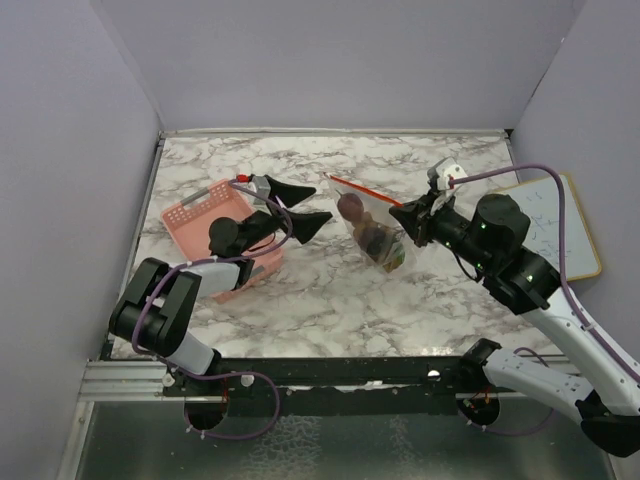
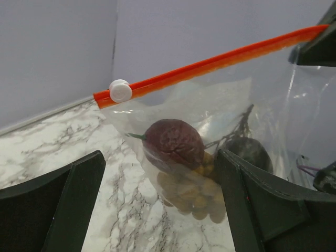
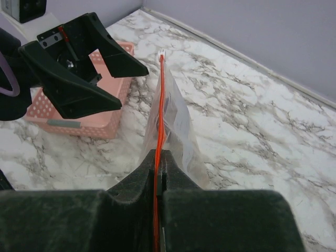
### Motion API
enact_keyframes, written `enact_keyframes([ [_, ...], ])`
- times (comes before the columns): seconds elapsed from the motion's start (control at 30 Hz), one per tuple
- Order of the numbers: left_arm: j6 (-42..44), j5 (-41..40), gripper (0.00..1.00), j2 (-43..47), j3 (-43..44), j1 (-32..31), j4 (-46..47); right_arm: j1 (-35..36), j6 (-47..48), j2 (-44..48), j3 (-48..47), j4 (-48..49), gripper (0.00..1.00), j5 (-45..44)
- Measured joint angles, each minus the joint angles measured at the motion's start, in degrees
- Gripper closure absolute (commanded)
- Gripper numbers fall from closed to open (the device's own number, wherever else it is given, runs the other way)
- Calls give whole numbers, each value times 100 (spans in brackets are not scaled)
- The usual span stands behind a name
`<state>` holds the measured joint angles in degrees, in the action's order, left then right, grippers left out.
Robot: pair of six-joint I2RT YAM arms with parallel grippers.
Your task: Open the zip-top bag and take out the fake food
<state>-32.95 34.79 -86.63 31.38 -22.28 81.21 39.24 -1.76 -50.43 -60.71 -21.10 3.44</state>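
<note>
The clear zip-top bag [image 1: 372,228] hangs above the marble table, held by its orange-red zip strip [image 2: 210,64]. My right gripper [image 1: 408,216] is shut on the strip's right end [image 3: 158,173]. A white slider [image 2: 120,91] sits at the strip's left end. Inside the bag are the dark maroon fruit [image 2: 173,143] and the golden-brown grape bunch [image 2: 197,194], also seen from above [image 1: 385,248]. My left gripper [image 1: 306,206] is open and empty, just left of the bag, its fingers [image 2: 63,194] level with the bag's upper part.
A pink plastic basket [image 1: 205,215] stands at the left under my left arm, also in the right wrist view [image 3: 79,118]. A whiteboard [image 1: 565,225] lies at the right edge. Grey walls enclose the table.
</note>
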Motion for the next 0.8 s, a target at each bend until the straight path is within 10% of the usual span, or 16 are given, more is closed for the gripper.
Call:
enact_keyframes([
  [0.8,-621,1871,18,-442,778,212,662,-11,59,772,-116,-203,99,890],
])
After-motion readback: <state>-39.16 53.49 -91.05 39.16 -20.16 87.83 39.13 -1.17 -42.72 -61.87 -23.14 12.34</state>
